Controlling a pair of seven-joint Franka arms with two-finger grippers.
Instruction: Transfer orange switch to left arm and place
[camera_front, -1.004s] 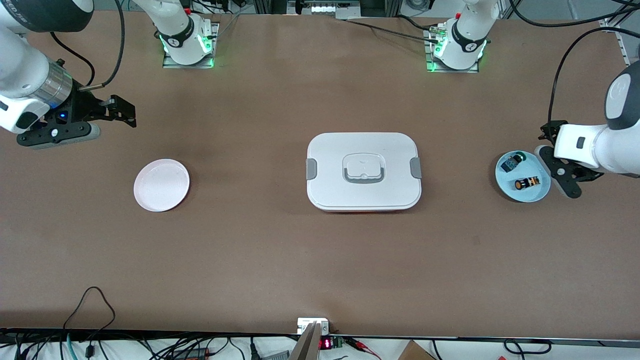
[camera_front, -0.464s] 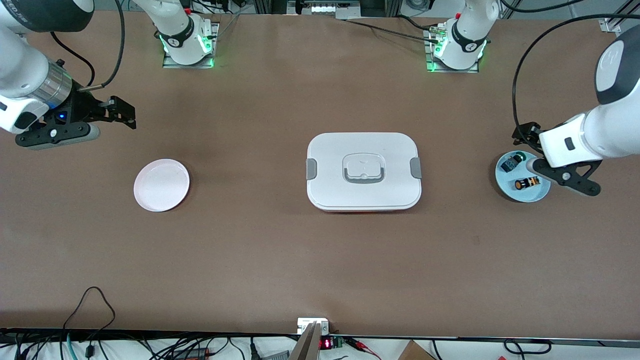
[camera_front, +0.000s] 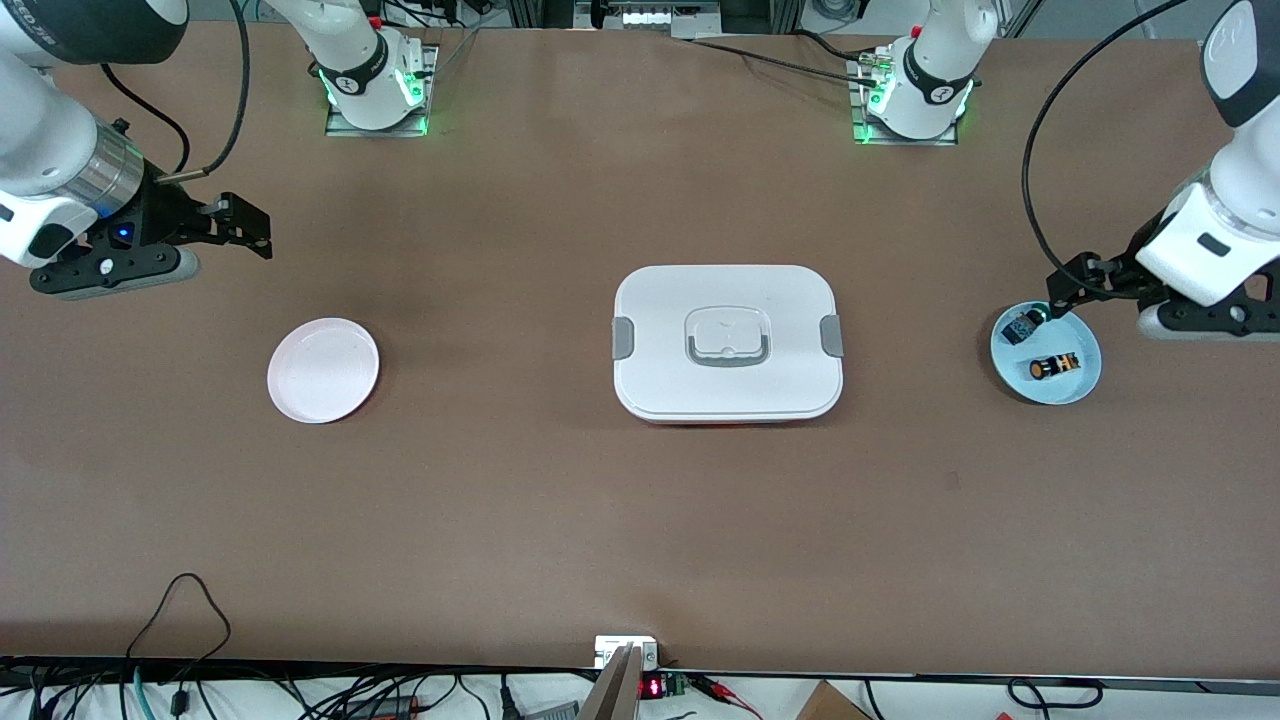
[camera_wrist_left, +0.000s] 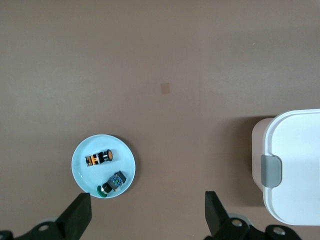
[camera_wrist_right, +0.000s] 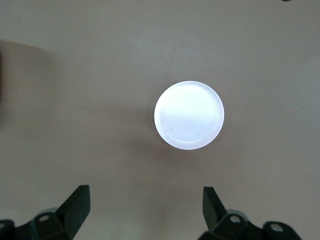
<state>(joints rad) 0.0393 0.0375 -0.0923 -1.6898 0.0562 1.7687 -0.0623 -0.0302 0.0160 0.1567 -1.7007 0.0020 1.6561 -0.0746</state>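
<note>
At the left arm's end of the table, you have the orange switch (camera_front: 1054, 367) lying on its side in a pale blue plate (camera_front: 1085, 387), just beside a dark blue-green switch (camera_front: 1022, 327). The left gripper (camera_front: 1075, 283) hovers over the plate's edge, jaws spread wide and empty. The right gripper (camera_front: 240, 222) waits near the white plate (camera_front: 323, 370), jaws also apart, holding nothing. The box (camera_front: 727, 342) sits between the plates, mid-table. Expect the switch to be light, rigid and prone to rolling; pinch across its black barrel, not the rounded cap.
</note>
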